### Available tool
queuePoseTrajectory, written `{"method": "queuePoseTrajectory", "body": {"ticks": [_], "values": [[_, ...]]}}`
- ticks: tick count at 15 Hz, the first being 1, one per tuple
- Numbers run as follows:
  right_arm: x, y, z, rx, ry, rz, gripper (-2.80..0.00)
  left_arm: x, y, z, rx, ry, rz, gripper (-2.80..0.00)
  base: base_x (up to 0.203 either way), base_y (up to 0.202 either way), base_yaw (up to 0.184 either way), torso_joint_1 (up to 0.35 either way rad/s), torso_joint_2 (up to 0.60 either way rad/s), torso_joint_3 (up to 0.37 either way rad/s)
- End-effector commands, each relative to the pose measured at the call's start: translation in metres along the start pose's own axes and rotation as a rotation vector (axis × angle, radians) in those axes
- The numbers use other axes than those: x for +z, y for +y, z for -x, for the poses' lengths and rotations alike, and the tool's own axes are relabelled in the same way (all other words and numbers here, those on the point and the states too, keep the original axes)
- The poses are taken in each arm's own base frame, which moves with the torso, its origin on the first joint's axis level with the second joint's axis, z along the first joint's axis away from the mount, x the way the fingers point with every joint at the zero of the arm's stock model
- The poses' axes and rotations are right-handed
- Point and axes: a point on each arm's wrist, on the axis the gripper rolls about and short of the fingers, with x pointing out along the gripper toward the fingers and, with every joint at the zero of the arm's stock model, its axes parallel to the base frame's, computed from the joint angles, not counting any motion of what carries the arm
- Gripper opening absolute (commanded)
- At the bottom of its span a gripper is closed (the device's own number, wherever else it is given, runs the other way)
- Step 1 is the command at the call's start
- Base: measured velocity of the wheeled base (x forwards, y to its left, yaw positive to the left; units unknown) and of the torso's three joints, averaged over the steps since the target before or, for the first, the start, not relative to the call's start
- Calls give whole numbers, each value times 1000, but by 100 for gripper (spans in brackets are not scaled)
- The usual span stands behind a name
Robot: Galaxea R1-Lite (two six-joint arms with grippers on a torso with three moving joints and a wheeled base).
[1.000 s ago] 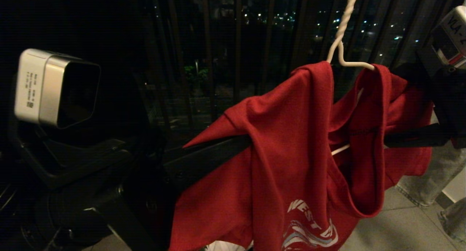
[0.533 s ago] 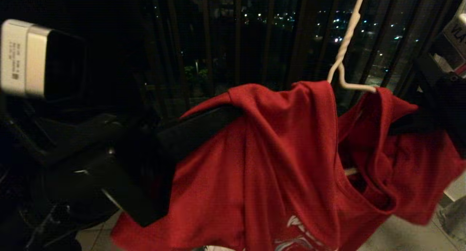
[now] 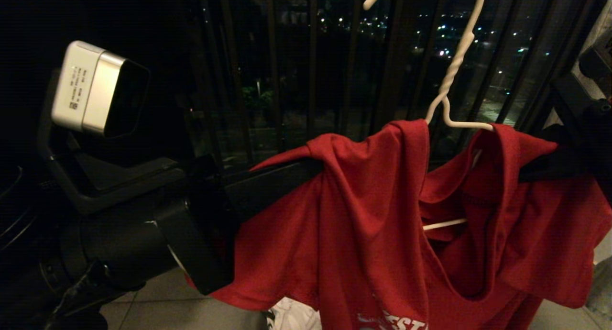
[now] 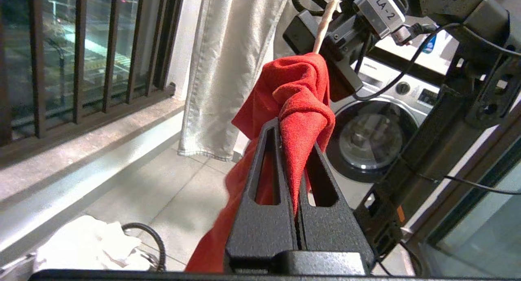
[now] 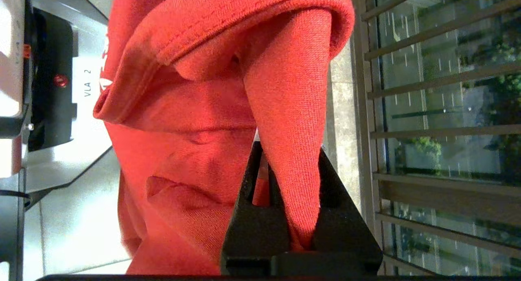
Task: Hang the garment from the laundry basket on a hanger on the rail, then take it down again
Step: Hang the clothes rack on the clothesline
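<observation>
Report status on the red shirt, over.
Left gripper and right gripper both shut on red T-shirt. Shirt bunched over white wire hanger, collar sagging. Nothing in the way.

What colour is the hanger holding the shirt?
White; the hanger shows best in the head view.

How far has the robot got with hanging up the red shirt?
Done: the shirt is out of the basket and draped on the hanger. In hand: the left gripper and right gripper are each shut on a fold of it. Left: whether it is going on or coming off can't be told; the rail is out of view.
</observation>
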Motion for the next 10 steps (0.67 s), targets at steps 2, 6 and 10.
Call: {"method": "queuePoseTrajectory", "body": {"ticks": [2,6,10], "values": [[2,2,2,2,-6,11,-280,-1,0,0,-2,1,-4,-280,0,0,0,0,0,0],[2,2,2,0,-5,12,-280,-2,0,1,0,-1,-31,-280,0,0,0,0,0,0],[2,0,1,-6,-5,13,-280,-3,0,2,2,9,-37,0,0,0,0,0,0,0]]}}
